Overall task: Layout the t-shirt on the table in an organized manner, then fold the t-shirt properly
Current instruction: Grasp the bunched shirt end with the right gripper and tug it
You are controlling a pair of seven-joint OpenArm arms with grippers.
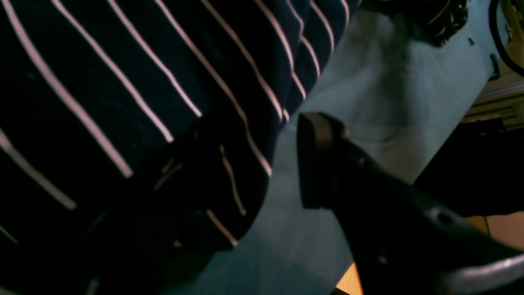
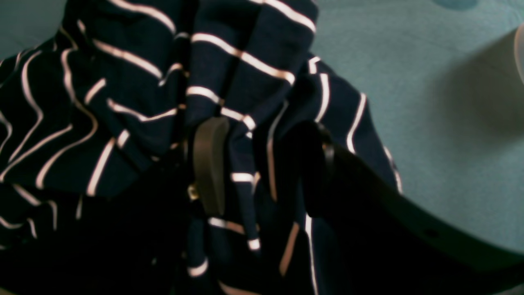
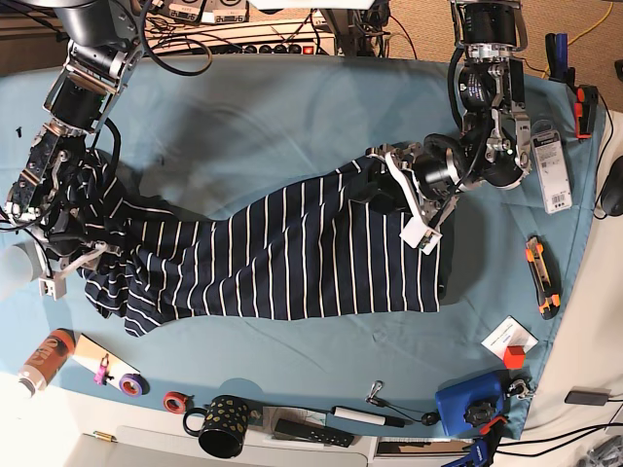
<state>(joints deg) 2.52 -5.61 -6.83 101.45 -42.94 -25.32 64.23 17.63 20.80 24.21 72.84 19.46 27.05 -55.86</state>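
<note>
Both my left gripper [image 3: 424, 216] and right gripper [image 3: 66, 263] are spread over the soft navy T-shirt [image 3: 292, 255], white-striped, stretched centrally, rumpled left.

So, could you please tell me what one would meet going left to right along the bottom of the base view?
Orange bottle, purple ring, red ring, gold-spotted black mug, black remote control, white marker, blue object.
</note>
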